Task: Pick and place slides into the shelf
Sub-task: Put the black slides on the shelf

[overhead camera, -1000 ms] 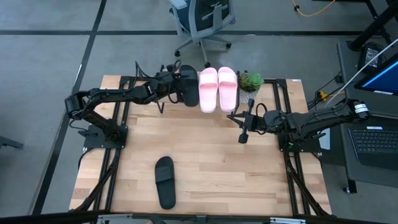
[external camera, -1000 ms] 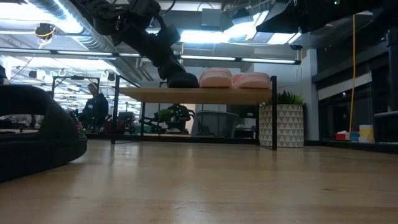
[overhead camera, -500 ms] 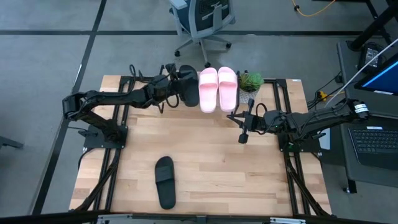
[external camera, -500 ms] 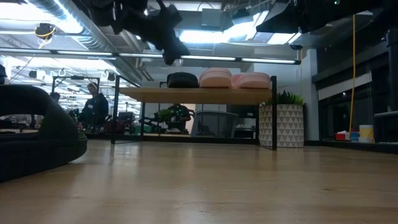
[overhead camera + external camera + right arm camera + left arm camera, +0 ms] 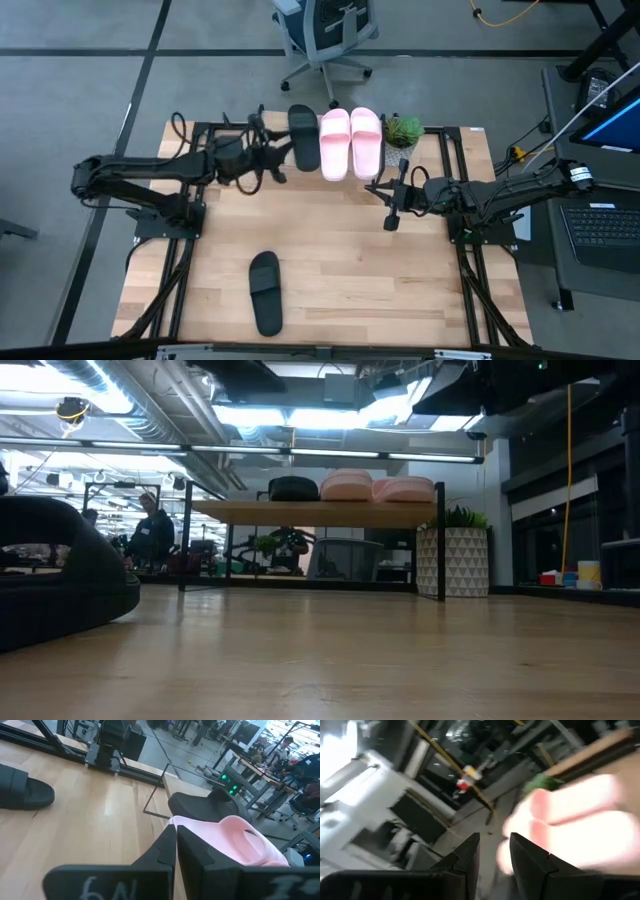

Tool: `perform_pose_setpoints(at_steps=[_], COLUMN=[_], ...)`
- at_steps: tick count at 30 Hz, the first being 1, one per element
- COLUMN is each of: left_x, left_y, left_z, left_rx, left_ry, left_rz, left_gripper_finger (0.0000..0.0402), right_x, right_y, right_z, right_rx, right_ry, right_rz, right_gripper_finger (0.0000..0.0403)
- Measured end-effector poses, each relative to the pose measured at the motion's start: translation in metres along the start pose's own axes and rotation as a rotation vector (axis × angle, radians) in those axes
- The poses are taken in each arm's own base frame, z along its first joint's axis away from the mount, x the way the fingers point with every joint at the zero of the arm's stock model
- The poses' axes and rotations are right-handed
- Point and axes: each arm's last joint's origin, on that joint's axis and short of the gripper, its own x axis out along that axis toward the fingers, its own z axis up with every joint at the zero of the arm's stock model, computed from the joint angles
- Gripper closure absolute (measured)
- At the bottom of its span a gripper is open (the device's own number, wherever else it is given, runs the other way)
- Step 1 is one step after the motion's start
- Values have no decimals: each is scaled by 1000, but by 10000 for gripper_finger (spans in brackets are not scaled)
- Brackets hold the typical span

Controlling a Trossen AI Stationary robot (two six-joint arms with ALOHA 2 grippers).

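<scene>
Three slides sat side by side on the shelf (image 5: 440, 135) at the upper middle of the overhead frame, one black slide (image 5: 303, 137) beside the two pink slides (image 5: 350, 142), while the last black slide (image 5: 265, 291) lay alone on the tabletop at the lower middle. The left gripper (image 5: 270, 160) hung just left of the shelved black slide with its fingers apart and nothing between them, so I judged the third placement done and the fourth pick next. That called for the left arm to swing down-frame to the lone slide, while the right gripper (image 5: 391, 218), pressed together and empty, waited at middle right.
</scene>
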Motion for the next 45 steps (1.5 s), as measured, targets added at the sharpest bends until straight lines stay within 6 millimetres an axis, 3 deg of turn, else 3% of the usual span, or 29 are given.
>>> perform_pose_setpoints(at_steps=[13,20,33,45], left_x=[-50,-76,-111,-163], left_y=[-43,-62,-82,-104], left_z=[22,38,52,73], left_rx=[-26,-182,-180,-203], left_ry=[67,-9,-101,-153], left_rz=[-144,-265,-403,-418], left_gripper_finger=[303,303,303,303], right_x=[-2,-7,-16,-17], right_y=[4,15,38,38], right_z=[0,4,-1,3], right_rx=[21,9,72,141], right_ry=[2,-22,-14,-53], right_rz=[22,79,181,176], right_gripper_finger=[386,386,386,386])
